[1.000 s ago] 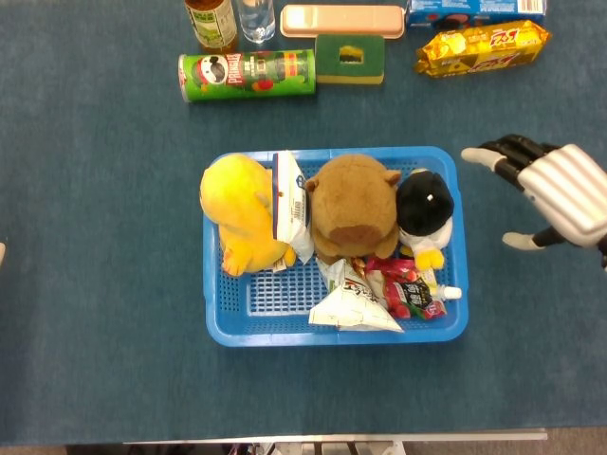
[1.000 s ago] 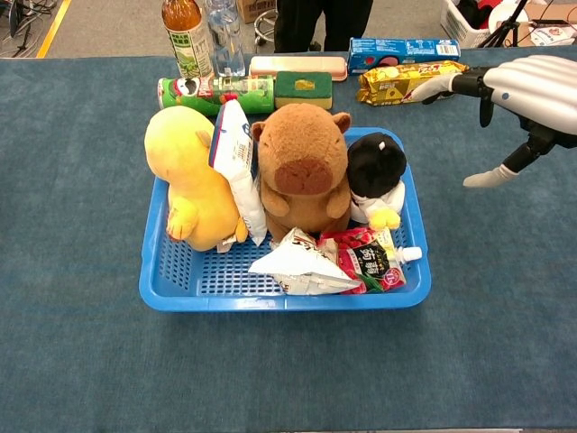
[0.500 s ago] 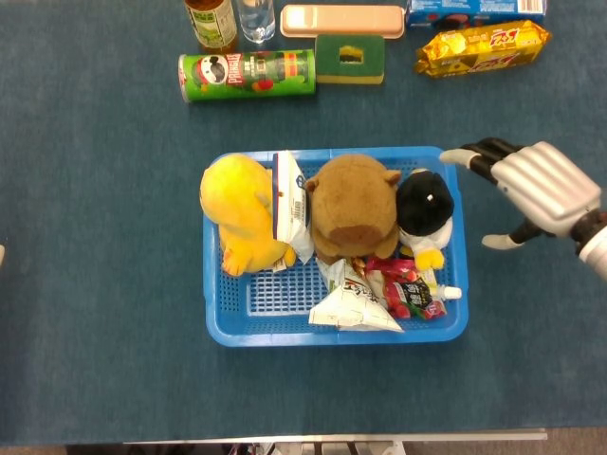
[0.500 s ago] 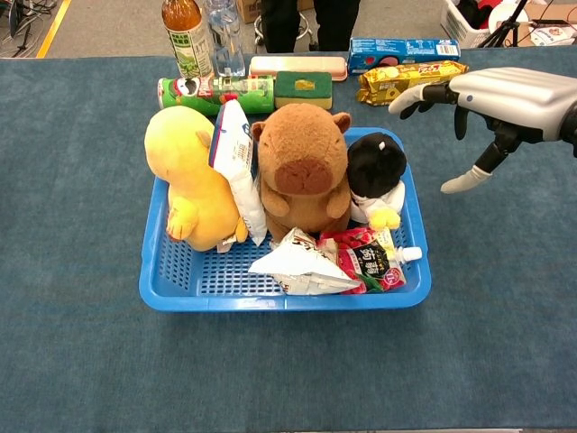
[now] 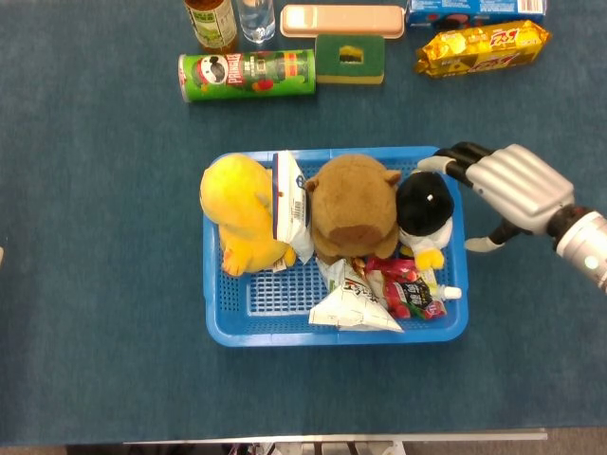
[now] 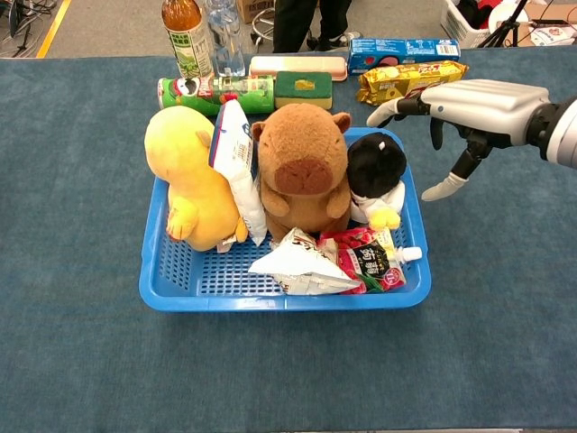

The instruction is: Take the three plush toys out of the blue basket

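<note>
Three plush toys sit along the back of the blue basket (image 5: 220,327) (image 6: 162,290): a yellow one (image 5: 239,213) (image 6: 189,176) at the left, a brown capybara (image 5: 355,205) (image 6: 302,162) in the middle and a small black and white penguin (image 5: 425,210) (image 6: 375,173) at the right. My right hand (image 5: 503,185) (image 6: 464,108) hovers at the basket's right rim just beside the penguin, fingers spread toward its head, thumb hanging down, holding nothing. My left hand shows in neither view.
Snack packets (image 5: 356,303) (image 6: 297,266) and a white bag (image 5: 289,199) also lie in the basket. Along the far edge lie a green chip can (image 5: 247,76), a bottle (image 5: 211,21), a green sponge (image 5: 350,59), a pink case (image 5: 341,19) and a yellow biscuit pack (image 5: 482,45).
My right hand has moved left from the open cloth to the basket's right rim, close to the penguin. The toys and basket have not moved.
</note>
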{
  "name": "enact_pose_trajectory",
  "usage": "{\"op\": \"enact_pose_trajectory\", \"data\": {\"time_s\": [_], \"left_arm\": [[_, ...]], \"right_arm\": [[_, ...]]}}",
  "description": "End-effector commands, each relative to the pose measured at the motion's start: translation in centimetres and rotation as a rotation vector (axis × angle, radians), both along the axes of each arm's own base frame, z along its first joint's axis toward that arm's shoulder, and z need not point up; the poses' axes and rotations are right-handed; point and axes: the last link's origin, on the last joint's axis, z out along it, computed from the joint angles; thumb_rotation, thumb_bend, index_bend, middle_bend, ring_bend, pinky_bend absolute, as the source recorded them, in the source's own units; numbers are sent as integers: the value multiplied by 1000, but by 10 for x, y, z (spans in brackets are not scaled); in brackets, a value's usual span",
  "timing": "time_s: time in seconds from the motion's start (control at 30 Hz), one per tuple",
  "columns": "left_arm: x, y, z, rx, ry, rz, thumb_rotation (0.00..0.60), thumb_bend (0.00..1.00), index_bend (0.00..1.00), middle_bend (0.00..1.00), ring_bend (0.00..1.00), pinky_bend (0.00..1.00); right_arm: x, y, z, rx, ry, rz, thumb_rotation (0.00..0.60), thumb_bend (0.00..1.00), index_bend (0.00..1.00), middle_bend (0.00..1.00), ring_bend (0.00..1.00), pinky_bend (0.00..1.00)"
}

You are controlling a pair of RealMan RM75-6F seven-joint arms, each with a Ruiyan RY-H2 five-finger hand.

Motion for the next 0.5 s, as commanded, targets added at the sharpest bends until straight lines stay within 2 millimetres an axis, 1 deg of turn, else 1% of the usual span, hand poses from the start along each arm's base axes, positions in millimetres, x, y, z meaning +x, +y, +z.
{"op": "enact_pose_trajectory", "data": {"time_s": [0.03,0.5], "left_arm": [[0,0,0,1,-2,0,600,250,414,111,290,520],[-5,-3,1,2,-11,12,600,250,414,112,290,520]], "right_arm": [[1,-2,-4,12,3,2,600,0,179,173,140,444],[5,-9,-18,42,10,9,600,0,178,162,130,444]]}}
